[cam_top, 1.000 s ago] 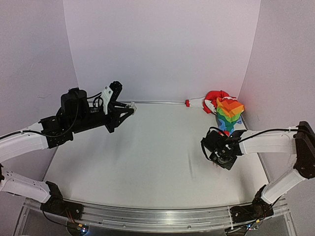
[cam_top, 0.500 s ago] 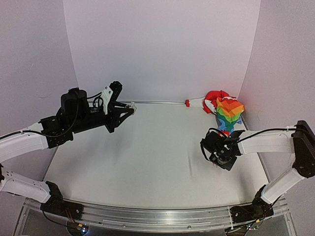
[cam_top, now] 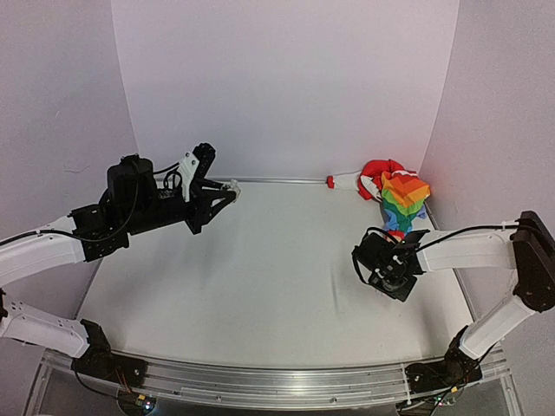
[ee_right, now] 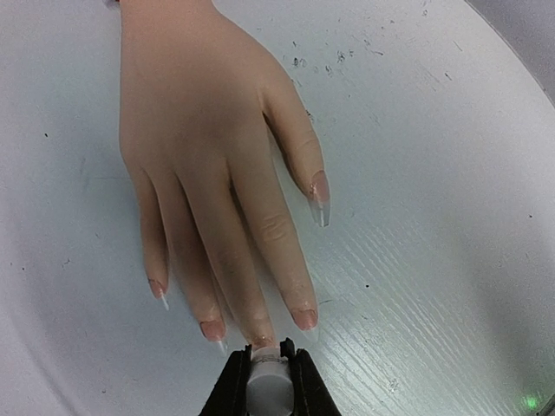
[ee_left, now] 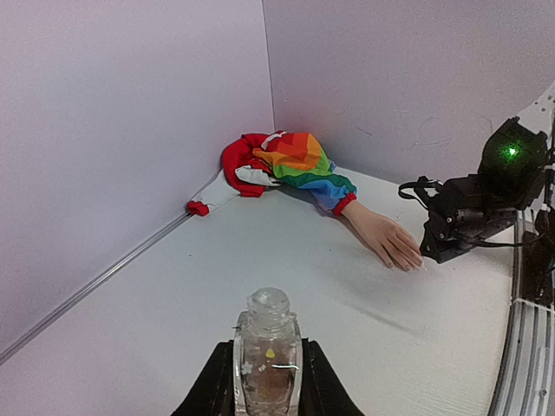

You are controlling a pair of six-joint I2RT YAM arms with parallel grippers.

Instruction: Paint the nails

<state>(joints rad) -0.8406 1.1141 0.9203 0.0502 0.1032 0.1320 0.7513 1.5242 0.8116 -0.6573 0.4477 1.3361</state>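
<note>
The pale fake hand [ee_right: 208,130] lies palm down on the white table, fingers pointing at my right gripper [ee_right: 267,364]. Its rainbow sleeve [cam_top: 404,198] trails toward the back right corner. The nails [ee_right: 303,318] are long and clear-tipped. My right gripper is shut on a small white brush cap [ee_right: 267,392], whose tip sits at the end of the middle finger and hides that nail. In the top view the right gripper [cam_top: 386,276] covers the hand. My left gripper [ee_left: 268,386], raised at the back left, is shut on a clear glass bottle [ee_left: 268,347] with an open neck.
Pale walls close in the table on three sides. Red and white cloth [cam_top: 375,176] bunches in the back right corner, with a small red end [ee_left: 199,208] along the back wall's foot. A metal rail [cam_top: 260,381] runs along the near edge.
My right gripper has crept slightly to the left over the hand. The left arm and the bottle have stayed still.
</note>
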